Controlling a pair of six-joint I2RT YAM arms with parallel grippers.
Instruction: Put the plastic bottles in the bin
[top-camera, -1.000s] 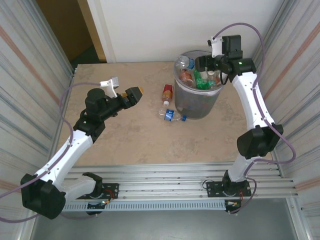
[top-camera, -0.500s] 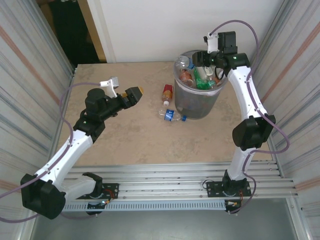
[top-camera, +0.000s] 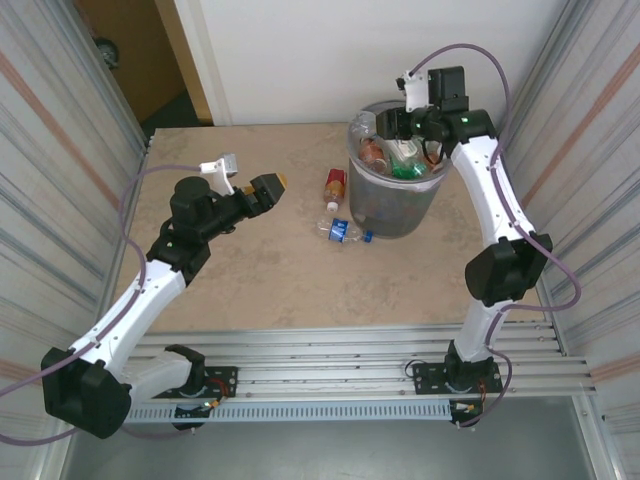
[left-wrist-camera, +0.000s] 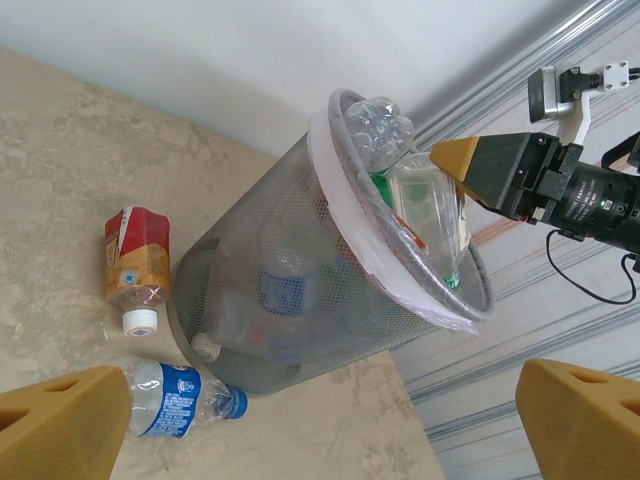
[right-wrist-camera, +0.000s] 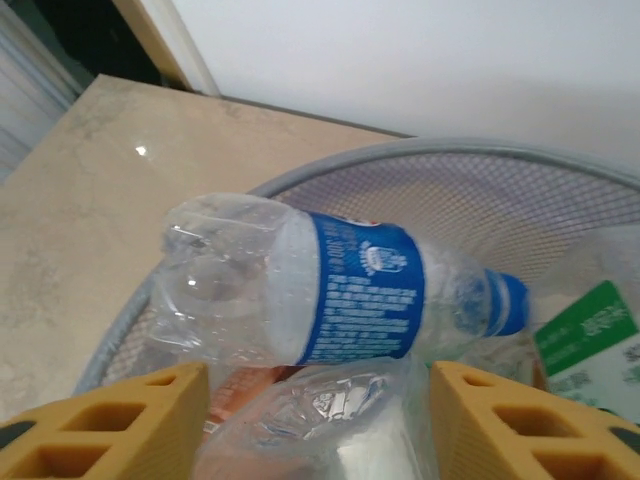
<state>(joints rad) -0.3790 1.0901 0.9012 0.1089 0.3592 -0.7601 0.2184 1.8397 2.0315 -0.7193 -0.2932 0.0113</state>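
Left arm (top-camera: 135, 300) reaches forward, jaws spread wide; right arm (top-camera: 495, 200) stretches far ahead, jaws partly apart

I read the bin (left-wrist-camera: 250, 250) as grey wire mesh, matt metal; liner (left-wrist-camera: 342, 212) is thin milky plastic film, crinkled. Bottle (right-wrist-camera: 330, 285) up top: clear glossy plastic, dented, w/ slick blue label. Table (top-camera: 270, 280) looks like beige stone-pattern laminate, smooth, slight sheen. Right gripper (right-wrist-camera: 315, 385) fingers (right-wrist-camera: 100, 425): matt ochre plastic w/ moulded recesses. Rails (top-camera: 330, 350) brushed alu, I'd say.
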